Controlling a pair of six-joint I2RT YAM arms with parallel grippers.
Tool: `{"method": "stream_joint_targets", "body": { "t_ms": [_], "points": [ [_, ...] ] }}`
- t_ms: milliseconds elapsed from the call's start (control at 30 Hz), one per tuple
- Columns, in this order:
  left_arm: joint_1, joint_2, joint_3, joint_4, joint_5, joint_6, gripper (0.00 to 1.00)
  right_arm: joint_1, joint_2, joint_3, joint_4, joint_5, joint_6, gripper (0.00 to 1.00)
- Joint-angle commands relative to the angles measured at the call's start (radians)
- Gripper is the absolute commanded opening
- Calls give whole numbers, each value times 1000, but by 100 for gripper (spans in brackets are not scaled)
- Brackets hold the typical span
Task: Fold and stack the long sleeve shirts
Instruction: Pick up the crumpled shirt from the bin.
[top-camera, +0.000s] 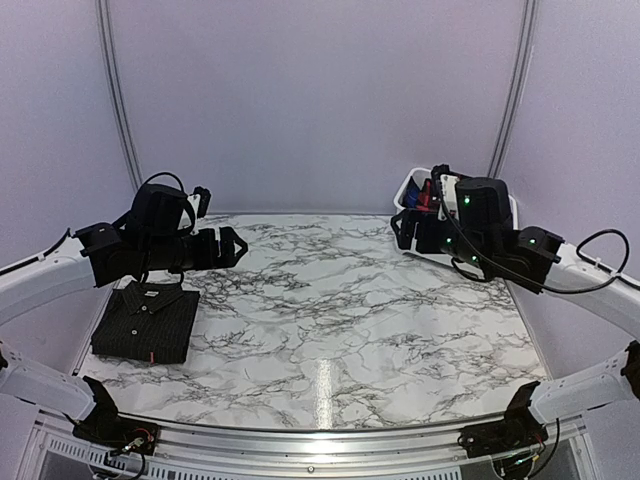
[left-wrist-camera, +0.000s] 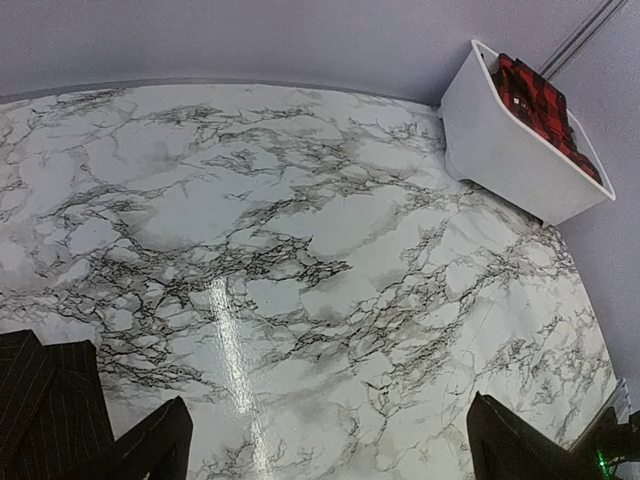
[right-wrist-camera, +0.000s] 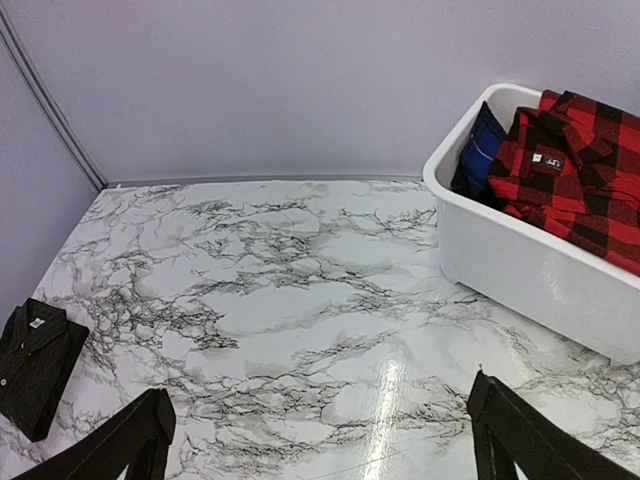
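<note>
A black pinstriped long sleeve shirt (top-camera: 145, 322) lies folded on the left of the marble table, collar up; it also shows as the dark shirt (left-wrist-camera: 45, 410) in the left wrist view and the small folded shirt (right-wrist-camera: 35, 365) in the right wrist view. The red-and-black check flannel shirt (right-wrist-camera: 580, 175) lies bunched in a white bin (right-wrist-camera: 530, 270) at the far right. My left gripper (top-camera: 228, 247) hovers high over the table, to the right of the black shirt, open and empty (left-wrist-camera: 335, 445). My right gripper (top-camera: 402, 230) hangs in front of the bin, open and empty (right-wrist-camera: 320, 440).
A blue garment (right-wrist-camera: 478, 150) is tucked in the bin's left end beside the flannel. The bin (left-wrist-camera: 500, 150) stands against the back wall at the table's far right corner. Purple walls enclose the table on three sides.
</note>
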Motion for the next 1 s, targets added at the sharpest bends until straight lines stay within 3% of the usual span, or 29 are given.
{"method": "stream_joint_targets", "body": {
  "t_ms": [0, 300, 567, 800, 967],
  "points": [
    [2, -14, 9, 30, -6, 15, 99, -8, -27, 30, -6, 33, -2, 98],
    [4, -7, 1, 28, 53, 30, 99, -24, 112, 137, -11, 154, -53, 98],
    [17, -26, 6, 22, 103, 36, 99, -373, 298, 309, 18, -67, -90, 95],
    [19, -74, 6, -21, 111, 32, 99, -552, 533, 485, 50, -92, -113, 94],
    [22, -115, 13, -65, 111, 41, 99, -600, 729, 669, -2, -105, -138, 93]
  ]
}}
